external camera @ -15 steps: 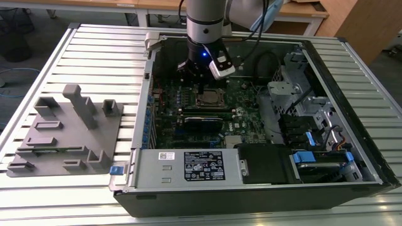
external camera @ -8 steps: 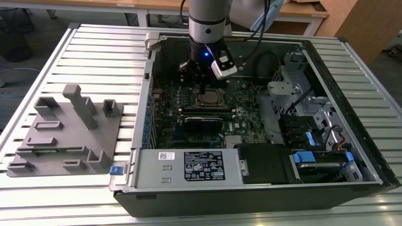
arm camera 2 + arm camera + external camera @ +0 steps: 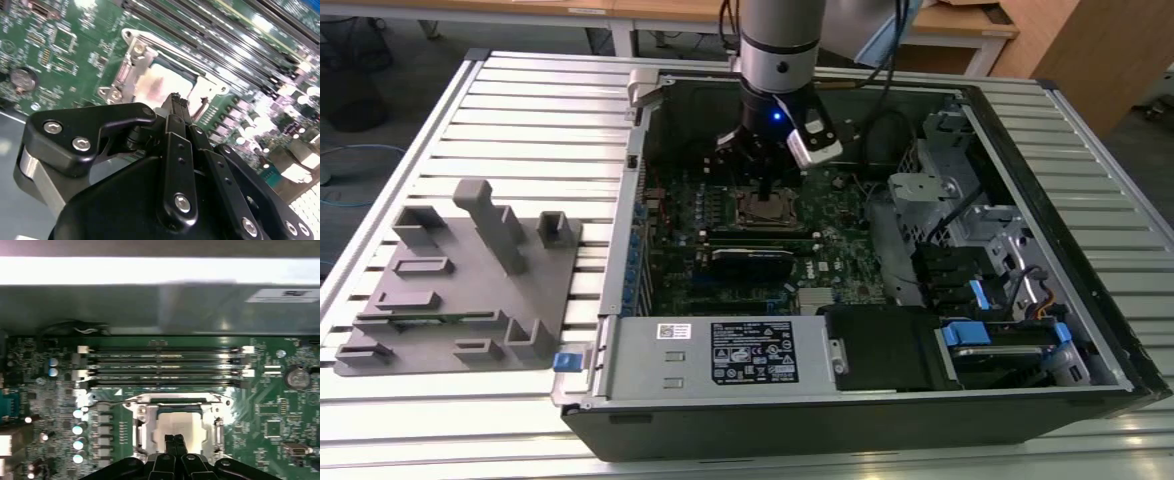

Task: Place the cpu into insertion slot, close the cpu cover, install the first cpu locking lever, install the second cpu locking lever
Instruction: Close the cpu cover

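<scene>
Claw was seen directly above the insertion slot in the exterior view, pressed together and empty over the seated cpu in the second wrist view, with the cpu cover flat around it in the first wrist view.

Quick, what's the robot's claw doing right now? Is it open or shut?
Gripper: shut, with nothing seen between its fingers, poised right over the cpu.
</scene>
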### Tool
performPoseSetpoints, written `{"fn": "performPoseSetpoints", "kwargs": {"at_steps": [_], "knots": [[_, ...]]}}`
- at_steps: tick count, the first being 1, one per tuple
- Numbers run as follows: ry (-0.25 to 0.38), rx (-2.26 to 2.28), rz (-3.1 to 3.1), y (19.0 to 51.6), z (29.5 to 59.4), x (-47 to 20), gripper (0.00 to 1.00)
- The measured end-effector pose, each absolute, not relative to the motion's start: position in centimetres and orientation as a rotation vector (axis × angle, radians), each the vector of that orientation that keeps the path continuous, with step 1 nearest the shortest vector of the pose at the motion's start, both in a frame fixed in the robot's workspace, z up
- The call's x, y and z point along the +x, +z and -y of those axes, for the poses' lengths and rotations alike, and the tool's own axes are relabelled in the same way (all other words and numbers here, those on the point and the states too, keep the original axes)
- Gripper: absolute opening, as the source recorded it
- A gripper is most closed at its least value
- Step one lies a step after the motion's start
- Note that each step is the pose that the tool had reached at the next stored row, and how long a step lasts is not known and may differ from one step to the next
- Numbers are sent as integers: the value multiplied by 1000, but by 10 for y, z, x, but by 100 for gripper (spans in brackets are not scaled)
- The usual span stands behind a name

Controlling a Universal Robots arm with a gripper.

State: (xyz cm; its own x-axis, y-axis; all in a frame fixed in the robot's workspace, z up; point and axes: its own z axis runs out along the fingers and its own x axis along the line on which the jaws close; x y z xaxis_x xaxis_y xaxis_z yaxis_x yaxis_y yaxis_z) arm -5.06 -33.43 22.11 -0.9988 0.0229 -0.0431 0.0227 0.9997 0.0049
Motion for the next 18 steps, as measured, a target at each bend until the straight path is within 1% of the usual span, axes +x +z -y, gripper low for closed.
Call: {"fn": "performPoseSetpoints", "kwargs": {"at_steps": [6, 18], "knots": [[7, 35, -3098, 221, 334, -40, 11], [5, 53, -3073, 221, 335, -46, 11]]}}
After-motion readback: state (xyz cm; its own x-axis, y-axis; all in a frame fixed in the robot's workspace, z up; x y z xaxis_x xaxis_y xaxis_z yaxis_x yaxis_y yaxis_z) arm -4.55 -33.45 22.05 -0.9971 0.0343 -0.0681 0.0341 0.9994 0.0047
